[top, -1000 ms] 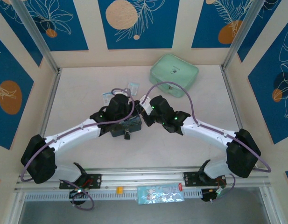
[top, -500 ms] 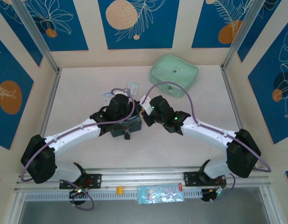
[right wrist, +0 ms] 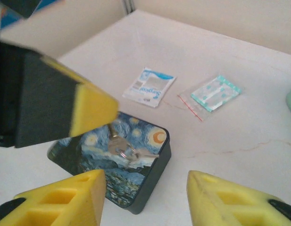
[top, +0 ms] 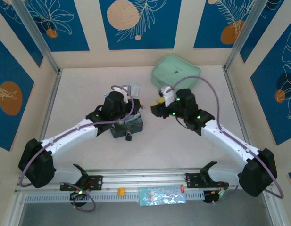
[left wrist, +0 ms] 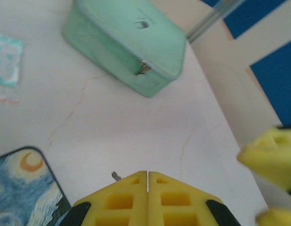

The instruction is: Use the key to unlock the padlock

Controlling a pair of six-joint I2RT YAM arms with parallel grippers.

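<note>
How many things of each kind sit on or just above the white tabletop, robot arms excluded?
Flat plastic packets, blue-and-white and teal-dotted: 2
Mint-green zip pouch: 1
Dark blue swirl-painted tin box: 1
Small dark padlock: 1
Silvery metal key bunch: 1
Total: 6

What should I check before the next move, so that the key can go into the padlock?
1. Key in grasp: ok. The left tool is shut, and the key hangs from it above the tin box.
2. Right tool free: ok. The right tool is open and holds nothing.
3. Padlock found: ok. The padlock sits at the near edge of the tin box.
4. Padlock steadied: not ok. No tool touches it.
5. Key tip facing the keyhole: cannot tell; both are too small to judge.
</note>
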